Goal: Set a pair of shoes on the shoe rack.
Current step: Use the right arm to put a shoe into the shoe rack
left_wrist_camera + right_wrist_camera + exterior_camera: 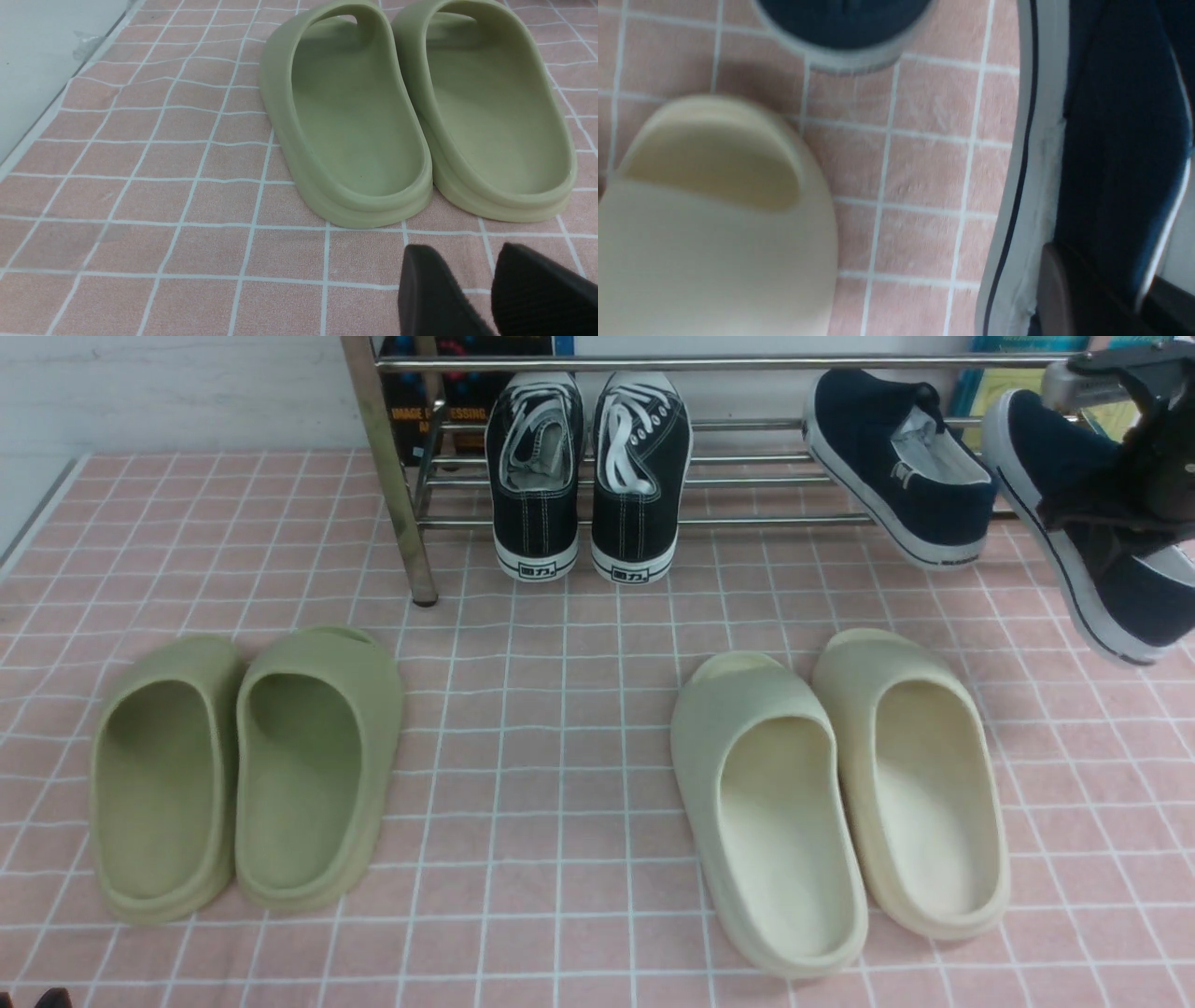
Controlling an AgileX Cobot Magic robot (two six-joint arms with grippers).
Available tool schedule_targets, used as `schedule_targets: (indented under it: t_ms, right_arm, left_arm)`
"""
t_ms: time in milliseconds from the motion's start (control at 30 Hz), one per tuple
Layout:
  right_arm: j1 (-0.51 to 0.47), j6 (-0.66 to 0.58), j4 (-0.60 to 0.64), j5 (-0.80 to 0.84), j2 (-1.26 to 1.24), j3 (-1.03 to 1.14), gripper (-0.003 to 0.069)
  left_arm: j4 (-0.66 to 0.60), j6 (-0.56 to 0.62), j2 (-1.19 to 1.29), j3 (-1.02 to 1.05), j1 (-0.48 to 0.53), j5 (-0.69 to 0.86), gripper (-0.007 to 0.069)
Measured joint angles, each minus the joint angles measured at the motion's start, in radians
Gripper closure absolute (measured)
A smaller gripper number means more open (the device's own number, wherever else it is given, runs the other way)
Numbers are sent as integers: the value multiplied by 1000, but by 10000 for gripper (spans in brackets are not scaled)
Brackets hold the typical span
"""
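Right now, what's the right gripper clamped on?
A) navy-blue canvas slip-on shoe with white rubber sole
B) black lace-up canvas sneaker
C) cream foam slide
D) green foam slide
A: the right gripper is shut on the collar of the navy-blue canvas slip-on shoe, holding it tilted by the chrome tube rack.

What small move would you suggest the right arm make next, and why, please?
Probably carry the held navy shoe forward and lower it onto the shoe rack bars beside its mate: the right end effector grips it tilted in the air in front of the rack, while the mate already rests there.
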Motion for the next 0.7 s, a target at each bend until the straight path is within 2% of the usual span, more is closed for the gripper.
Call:
schedule_targets:
  t_ms: [400, 700]
  right_arm:
    - [0, -97, -11, 109, 298, -476, 648]
    - [12, -150, -15, 109, 323, -517, 645]
  left_arm:
    - [0, 0, 0, 0, 0, 0, 385]
    - [0, 0, 0, 0, 0, 0, 385]
